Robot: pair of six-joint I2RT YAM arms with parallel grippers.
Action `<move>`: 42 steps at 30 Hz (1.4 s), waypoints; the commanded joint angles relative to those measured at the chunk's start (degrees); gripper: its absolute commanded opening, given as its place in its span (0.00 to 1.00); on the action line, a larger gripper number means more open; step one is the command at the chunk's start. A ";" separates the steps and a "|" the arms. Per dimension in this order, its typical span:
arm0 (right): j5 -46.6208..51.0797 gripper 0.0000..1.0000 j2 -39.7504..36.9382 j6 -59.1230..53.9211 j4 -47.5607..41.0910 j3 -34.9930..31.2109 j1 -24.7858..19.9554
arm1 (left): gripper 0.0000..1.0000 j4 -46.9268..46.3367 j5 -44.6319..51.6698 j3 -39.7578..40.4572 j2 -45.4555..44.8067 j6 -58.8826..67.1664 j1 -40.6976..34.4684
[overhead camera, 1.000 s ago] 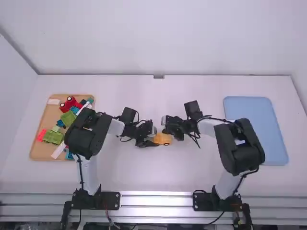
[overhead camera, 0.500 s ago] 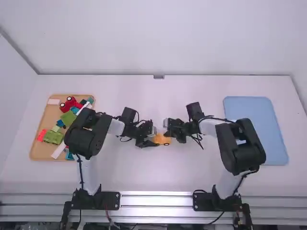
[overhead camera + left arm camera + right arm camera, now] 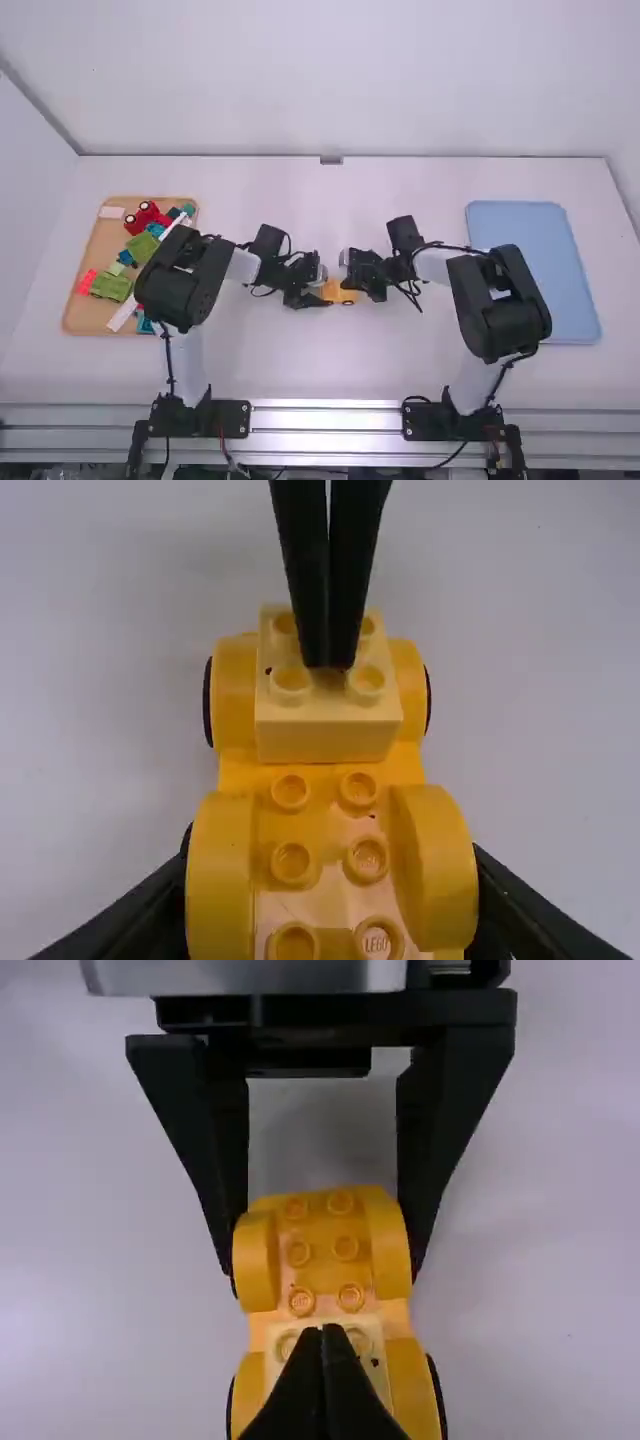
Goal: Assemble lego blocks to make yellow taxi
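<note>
"Car base, yellow, wheeled: where is it sitting?"

"Centre of the high view's frame, on the white table."

"Progress?"

"One pale yellow block, resting on the base between two rounded wheel arches. Whether it is seating fully, I cannot tell. Assembly is running part way, I judge: pressing is likely finishing this joint, and any roof or sign is awaiting its turn."

"Left gripper?"

"Closing on the car base, one finger touching each side at the other arches."

"Right gripper?"

"Holding nothing; fingers pressing together, tips touching the block's top among the studs."

"Remainder?"

"Wooden tray, left of the frame, holding coloured pieces; blue tray, lying at right."
</note>
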 commanded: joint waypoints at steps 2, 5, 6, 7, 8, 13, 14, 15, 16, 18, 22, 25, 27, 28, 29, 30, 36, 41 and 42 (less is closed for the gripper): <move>9.99 0.00 2.82 -0.46 -0.92 -2.05 1.31 | 0.48 -1.75 -9.01 -2.29 2.80 -2.12 0.09; 8.98 0.00 2.67 -0.50 0.72 -1.20 2.23 | 0.48 -1.79 -9.03 -2.29 2.80 -2.12 0.09; 8.02 0.00 2.40 -0.50 0.85 -0.57 2.40 | 0.48 -1.79 -9.03 -2.29 2.80 -2.12 0.09; 5.62 0.00 1.51 -0.85 0.66 0.50 2.34 | 0.48 -1.79 -9.01 -2.29 2.80 -2.12 0.09; 5.62 0.00 1.51 -0.85 0.66 0.50 2.34 | 0.48 -1.79 -9.01 -2.29 2.80 -2.12 0.09; -1.70 0.46 -6.12 1.38 0.72 4.33 -0.46 | 0.49 -1.49 -9.53 -2.29 2.80 -2.08 0.09; -0.85 0.98 -8.24 3.52 0.70 4.79 -1.31 | 0.51 -1.27 -10.01 -2.29 2.80 -2.12 0.09; -0.85 0.98 -8.24 3.52 0.70 4.79 -1.31 | 0.51 -1.27 -10.01 -2.29 2.80 -2.12 0.09; 0.70 0.98 -10.47 6.43 0.92 4.79 -2.10 | 0.52 -1.05 -10.51 -2.32 2.80 -2.12 0.07; 3.10 0.98 -12.48 9.62 0.74 4.72 -2.67 | 0.57 -0.74 -10.47 -2.29 2.80 -2.12 0.09; 7.08 0.98 -13.94 13.90 0.68 4.68 -2.89 | 0.99 0.66 -10.56 -2.29 2.78 -2.16 0.09; 8.15 0.98 -13.92 14.80 0.50 4.68 -2.86 | 0.99 0.48 -10.62 -2.29 1.92 -2.14 0.09; 8.11 0.98 -13.92 16.15 0.87 4.68 -2.86 | 0.99 -1.64 -12.76 -2.29 -0.04 -3.04 0.13; 8.11 0.98 -13.92 16.33 0.96 4.68 -2.89 | 0.99 -2.75 -15.10 -2.29 -1.46 -4.74 0.13; 8.09 0.98 -13.92 16.22 1.01 4.70 -2.89 | 0.99 -3.56 -16.81 -2.29 -2.51 -6.16 0.13; 8.15 0.98 -13.92 16.02 1.20 4.70 -2.89 | 0.99 -5.11 -20.26 -2.29 -4.70 -9.22 0.13; 9.09 0.98 -13.92 22.34 6.23 4.70 -2.86 | 0.99 -15.30 -31.69 -2.29 -17.00 -14.38 0.13; 9.40 0.98 -13.92 26.69 11.34 4.70 -2.89 | 0.99 -22.18 -35.17 -2.29 -27.78 -14.25 0.22; 9.31 0.98 -13.92 26.82 12.11 4.70 -2.86 | 0.99 -23.63 -35.28 -2.32 -30.71 -14.45 0.57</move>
